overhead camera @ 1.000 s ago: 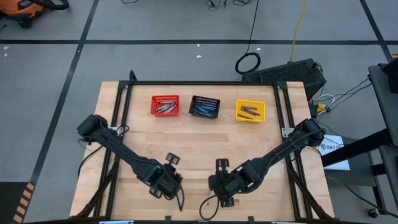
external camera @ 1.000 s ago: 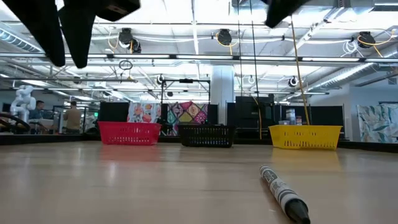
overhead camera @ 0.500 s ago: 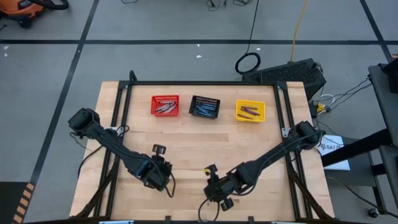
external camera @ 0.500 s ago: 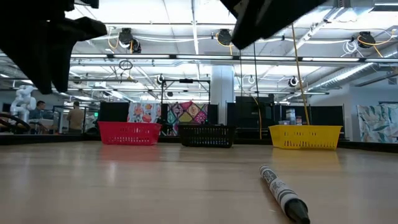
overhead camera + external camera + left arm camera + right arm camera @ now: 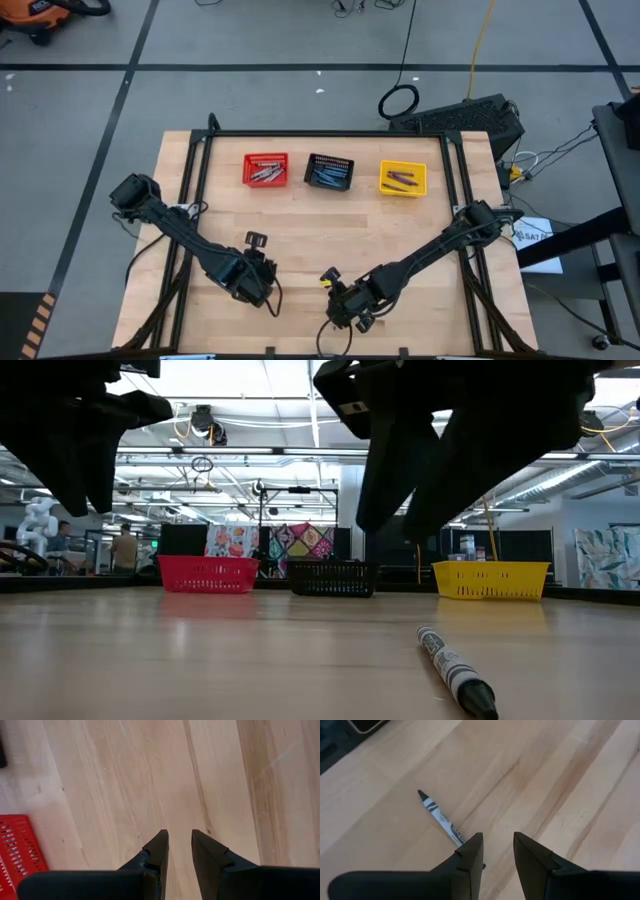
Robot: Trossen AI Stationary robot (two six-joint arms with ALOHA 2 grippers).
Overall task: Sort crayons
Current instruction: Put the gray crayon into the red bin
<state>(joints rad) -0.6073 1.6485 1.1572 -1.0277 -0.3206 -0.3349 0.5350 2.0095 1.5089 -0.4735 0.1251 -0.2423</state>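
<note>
Crayons are lying sorted in the red basket (image 5: 266,169), black basket (image 5: 329,172) and yellow basket (image 5: 402,178) at the worktop's (image 5: 300,225) far edge, while one grey crayon (image 5: 440,818) is lying loose near the front. The right gripper (image 5: 494,851) is hovering just beside it, fingers slightly parted and holding nothing. The left gripper (image 5: 180,850) is hanging over bare wood, fingers likewise parted, empty.

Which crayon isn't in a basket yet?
The grey crayon lying loose on the bare wooden table, just in front of the right hand. All the other crayons already lie inside the red, black and yellow baskets at the far side.
</note>
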